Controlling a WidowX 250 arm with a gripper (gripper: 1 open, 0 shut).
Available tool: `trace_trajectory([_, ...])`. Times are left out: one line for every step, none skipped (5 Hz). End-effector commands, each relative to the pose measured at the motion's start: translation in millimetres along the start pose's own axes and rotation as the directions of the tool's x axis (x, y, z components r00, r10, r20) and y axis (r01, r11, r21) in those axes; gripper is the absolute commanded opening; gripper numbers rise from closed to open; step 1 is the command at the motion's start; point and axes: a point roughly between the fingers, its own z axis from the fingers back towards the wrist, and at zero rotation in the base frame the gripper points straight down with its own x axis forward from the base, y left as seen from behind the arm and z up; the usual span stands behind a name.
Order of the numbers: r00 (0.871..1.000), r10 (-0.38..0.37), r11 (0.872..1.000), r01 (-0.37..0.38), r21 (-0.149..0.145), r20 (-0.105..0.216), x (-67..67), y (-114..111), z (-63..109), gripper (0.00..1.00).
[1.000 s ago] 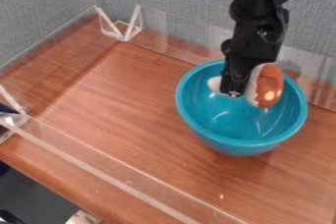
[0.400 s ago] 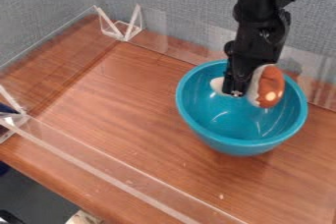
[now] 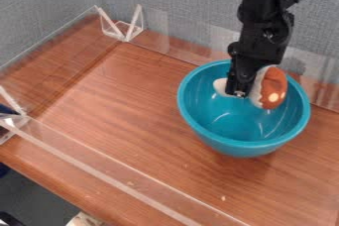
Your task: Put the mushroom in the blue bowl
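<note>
My end effector (image 3: 244, 89) points straight down into the bowl (image 3: 232, 131), clenched on the mushroom (image 3: 269, 87). The mushroom sits inside the bowl near its rim at two o'clock, cap tilted toward the wall. The bowl rests on the bench (image 3: 106, 101).

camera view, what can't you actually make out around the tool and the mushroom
- Tool fingertips: low inside the blue bowl; too small and dark to separate.
- Mushroom: the orange cap shows, the pale stem is partly behind the tool; whether it touches the bowl wall is unclear.
- Arm: cut off by the top edge.
</note>
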Motion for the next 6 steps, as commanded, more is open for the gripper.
trace_trajectory([1.0,0.017,0.999,-0.018,0.042,0.02,-2.0,13.4,14.1,0.0])
trace_trajectory([1.0,0.013,0.999,-0.014,0.037,0.015,-1.9,15.0,12.7,0.0])
trace_trajectory([1.0,0.009,0.999,-0.01,0.03,0.011,-1.9,16.4,11.2,0.0])
trace_trajectory([1.0,0.005,1.0,-0.006,0.024,0.007,-2.0,17.7,9.6,0.0])
trace_trajectory([1.0,0.0,1.0,0.0,0.019,0.003,-1.7,18.8,8.3,0.0])
trace_trajectory([1.0,-0.004,1.0,0.004,0.012,-0.001,-1.7,19.8,6.9,0.0])
